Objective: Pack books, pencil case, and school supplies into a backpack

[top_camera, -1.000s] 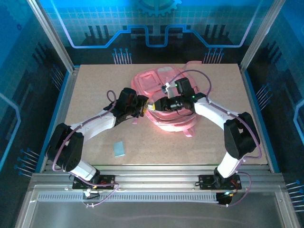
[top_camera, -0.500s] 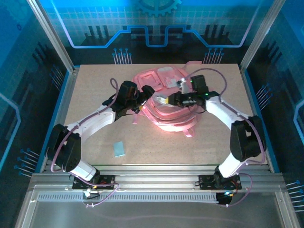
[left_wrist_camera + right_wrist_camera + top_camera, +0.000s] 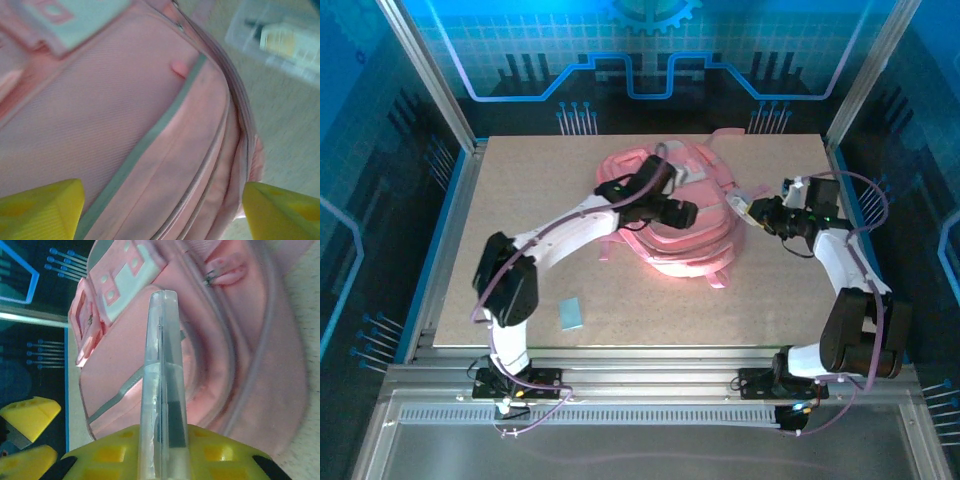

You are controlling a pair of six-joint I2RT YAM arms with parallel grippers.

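Observation:
The pink backpack (image 3: 665,225) lies flat mid-table, its zips and grey trim close under my left wrist camera (image 3: 150,130). My left gripper (image 3: 682,213) hovers over its middle, open (image 3: 160,210), the yellow fingertips (image 3: 42,210) wide apart with nothing gripped. My right gripper (image 3: 752,211) stands just off the backpack's right edge, shut (image 3: 162,440) on a clear flat packet (image 3: 162,370) with dark contents, held edge-on. That packet (image 3: 280,40) also appears beyond the bag. A pale blue flat rectangle (image 3: 571,313) lies near the front left. The books are out of view.
Pink straps (image 3: 718,277) trail from the backpack toward the front. A metal frame (image 3: 650,360) borders the tabletop (image 3: 520,190) at the near edge. Bare table surrounds the blue rectangle at the front.
My left arm swung right across the backpack and its jaws opened. My right gripper pulled back to the right, off the backpack, still carrying the clear packet.

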